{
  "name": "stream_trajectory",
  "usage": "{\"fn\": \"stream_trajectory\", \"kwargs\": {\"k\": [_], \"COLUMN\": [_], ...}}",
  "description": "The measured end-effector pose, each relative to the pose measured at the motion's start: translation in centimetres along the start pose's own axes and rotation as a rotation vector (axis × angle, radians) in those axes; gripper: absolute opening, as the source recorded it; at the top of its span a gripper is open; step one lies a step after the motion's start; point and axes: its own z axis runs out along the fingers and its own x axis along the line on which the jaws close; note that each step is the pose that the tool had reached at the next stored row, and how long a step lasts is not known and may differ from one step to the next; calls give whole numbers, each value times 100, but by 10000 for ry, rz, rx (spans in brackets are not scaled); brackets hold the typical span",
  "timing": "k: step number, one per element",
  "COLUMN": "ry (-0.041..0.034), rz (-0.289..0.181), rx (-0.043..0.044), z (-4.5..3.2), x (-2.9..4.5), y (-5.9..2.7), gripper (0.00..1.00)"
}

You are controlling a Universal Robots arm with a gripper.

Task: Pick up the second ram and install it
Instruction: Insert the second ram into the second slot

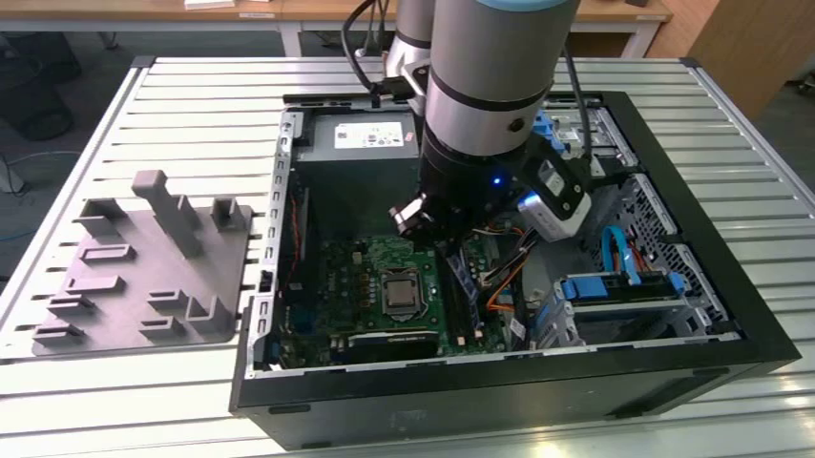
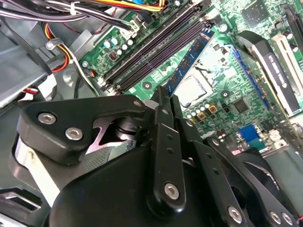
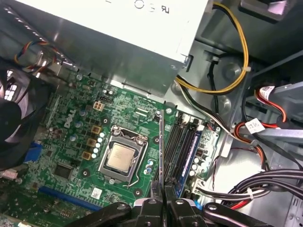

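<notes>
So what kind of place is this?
Probably a robotics lab or workshop: a robot arm reaches into an open computer case on a slatted metal table, its hand gripping the ram stick, with desks behind.

Silver-grey arm (image 1: 484,95) with black joints, black linkage fingers (image 2: 163,142) studded with silver screws.

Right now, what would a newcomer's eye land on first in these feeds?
The big silver-and-black arm reaches into the open computer case in the exterior view. In the first wrist view the gripper pinches the second ram, a thin edge-on strip alongside the memory slots, near the processor socket. A gray moulded tray lies at the exterior view's left.
</notes>
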Motion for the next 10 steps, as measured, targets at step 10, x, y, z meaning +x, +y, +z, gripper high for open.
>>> {"fn": "stream_trajectory", "kwargs": {"k": [10], "ry": [-49], "rz": [689], "rx": [25], "z": [1], "x": [0], "y": [0], "gripper": [14]}}
